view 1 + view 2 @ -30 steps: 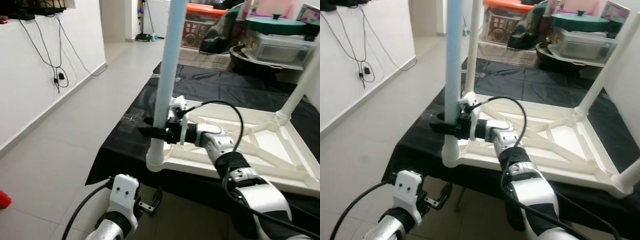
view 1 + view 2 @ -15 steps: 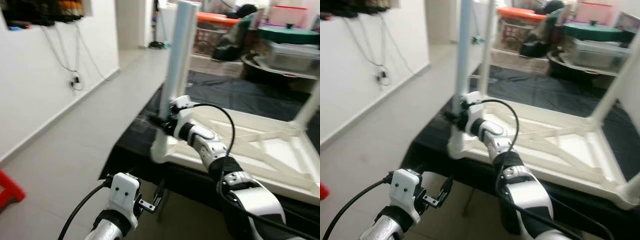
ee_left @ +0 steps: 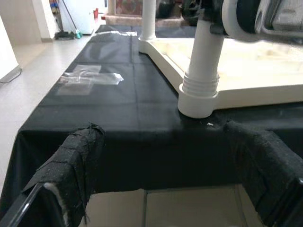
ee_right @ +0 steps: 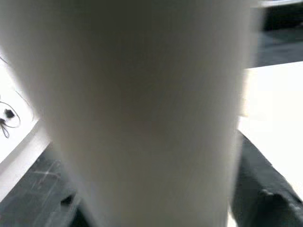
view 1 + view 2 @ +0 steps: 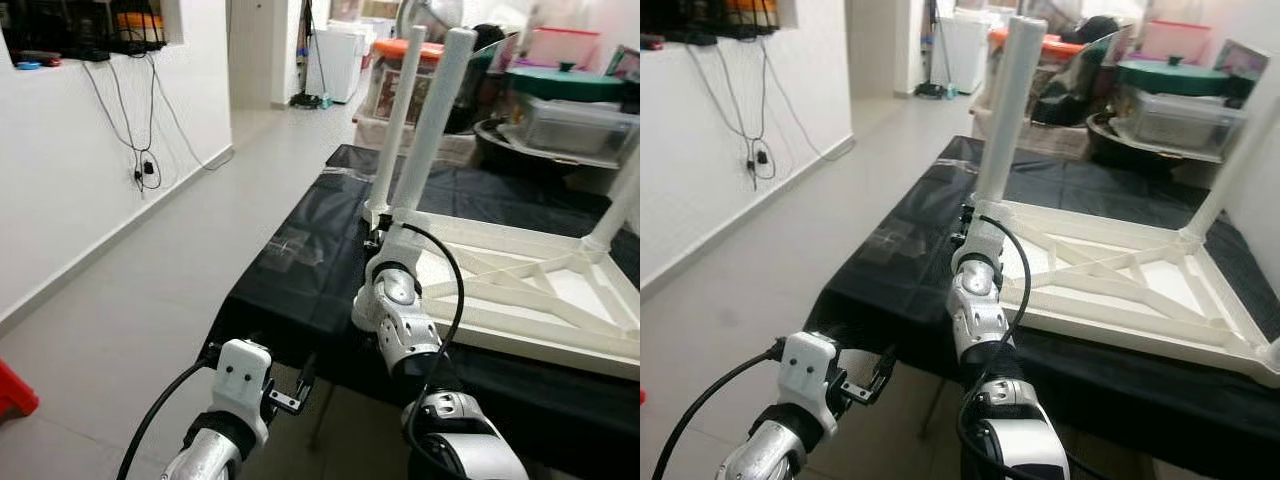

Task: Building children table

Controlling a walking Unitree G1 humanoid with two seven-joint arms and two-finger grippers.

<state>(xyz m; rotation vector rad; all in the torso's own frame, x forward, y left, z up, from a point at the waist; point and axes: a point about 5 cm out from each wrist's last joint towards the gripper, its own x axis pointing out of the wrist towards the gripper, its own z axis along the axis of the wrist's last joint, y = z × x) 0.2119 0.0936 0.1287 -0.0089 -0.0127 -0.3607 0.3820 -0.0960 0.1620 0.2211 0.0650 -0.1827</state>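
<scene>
2 silver arms work at an upturned white plastic children's table (image 5: 520, 290) lying on a black cloth-covered bench (image 5: 300, 270). Right gripper (image 5: 375, 232) sits at the near-corner white tubular leg (image 5: 432, 125); its finger state cannot be told. Left gripper (image 3: 165, 175) hangs spread apart in front of the bench edge.

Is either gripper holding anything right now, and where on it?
Right gripper holds the near table leg close to its base socket. Left gripper hangs open, holding nothing.
</scene>
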